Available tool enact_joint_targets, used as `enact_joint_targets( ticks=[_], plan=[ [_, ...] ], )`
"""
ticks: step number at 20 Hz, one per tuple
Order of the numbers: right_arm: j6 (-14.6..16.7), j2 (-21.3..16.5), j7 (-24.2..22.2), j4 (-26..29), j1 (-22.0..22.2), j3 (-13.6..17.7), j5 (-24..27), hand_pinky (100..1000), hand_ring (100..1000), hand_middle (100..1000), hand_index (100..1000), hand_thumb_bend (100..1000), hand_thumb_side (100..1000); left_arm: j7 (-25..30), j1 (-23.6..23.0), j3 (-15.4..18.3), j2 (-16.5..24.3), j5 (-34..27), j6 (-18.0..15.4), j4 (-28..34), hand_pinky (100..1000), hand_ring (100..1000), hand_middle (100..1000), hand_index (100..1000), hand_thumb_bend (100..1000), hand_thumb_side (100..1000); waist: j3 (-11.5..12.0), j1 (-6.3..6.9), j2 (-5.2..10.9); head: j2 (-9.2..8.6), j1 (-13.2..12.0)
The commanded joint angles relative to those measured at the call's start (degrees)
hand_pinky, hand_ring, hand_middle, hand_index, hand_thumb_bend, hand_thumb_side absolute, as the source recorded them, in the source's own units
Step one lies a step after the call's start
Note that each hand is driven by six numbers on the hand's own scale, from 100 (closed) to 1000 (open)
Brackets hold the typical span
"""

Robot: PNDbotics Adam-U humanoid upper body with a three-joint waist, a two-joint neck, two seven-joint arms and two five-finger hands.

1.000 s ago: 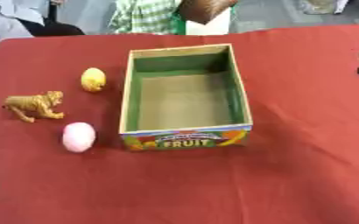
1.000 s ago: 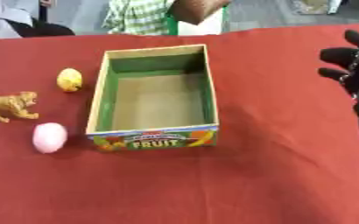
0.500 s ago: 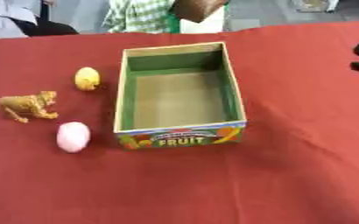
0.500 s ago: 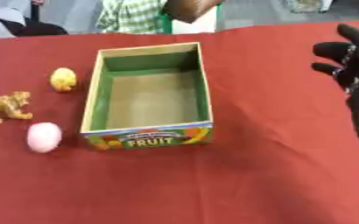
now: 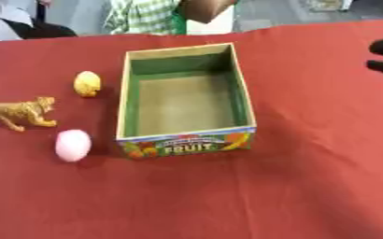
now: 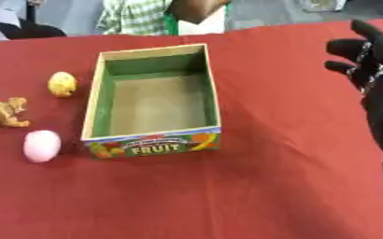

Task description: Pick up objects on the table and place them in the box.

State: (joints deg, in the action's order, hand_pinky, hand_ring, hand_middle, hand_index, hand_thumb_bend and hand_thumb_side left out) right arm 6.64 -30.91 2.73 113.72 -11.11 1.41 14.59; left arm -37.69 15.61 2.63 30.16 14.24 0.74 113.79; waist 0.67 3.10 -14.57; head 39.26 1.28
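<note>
Left eye view: box (image 5: 187, 98) sitting at centre of red surface (image 5: 309, 177). Yellow fruit (image 5: 87, 83), lion figure (image 5: 23, 112), pink egg (image 5: 72, 145) lying at 9 o'clock of box.
Right eye view: right robot hand (image 6: 373, 65) hovering at 3 o'clock, fingers extended, grasping nothing.

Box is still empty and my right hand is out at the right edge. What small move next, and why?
Probably keep the right hand out at the right edge, away from the box. All three objects, with the toy lion and pink egg, lie left of the box, the hand holds nothing, and the left hand is out of view.
</note>
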Motion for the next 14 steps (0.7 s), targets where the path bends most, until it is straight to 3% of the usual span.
enact_joint_targets(
  ticks=[1,9,14],
  plan=[
    [0.07,-1.01,-0.04,0.87,-0.56,0.45,0.59,831,867,748,961,100,1000,1.31,1.33,0.8,4.11,1.29,2.74,0.8,566,621,710,891,100,1000,-0.15,0.08,1.17,0.92,-0.61],
    [0.24,-1.56,0.03,0.87,-1.12,0.47,1.02,830,867,748,960,100,1000,4.93,3.56,2.37,9.44,4.71,10.99,0.8,569,624,713,895,100,1000,-0.28,0.47,1.32,2.27,-1.03],
    [0.57,-1.99,-0.09,0.87,-1.4,0.46,0.84,829,866,748,959,100,1000,8.62,5.37,2.0,13.42,7.17,13.72,0.8,574,633,719,899,100,981,-0.58,0.07,0.69,2.42,-1.2]
  ],
)
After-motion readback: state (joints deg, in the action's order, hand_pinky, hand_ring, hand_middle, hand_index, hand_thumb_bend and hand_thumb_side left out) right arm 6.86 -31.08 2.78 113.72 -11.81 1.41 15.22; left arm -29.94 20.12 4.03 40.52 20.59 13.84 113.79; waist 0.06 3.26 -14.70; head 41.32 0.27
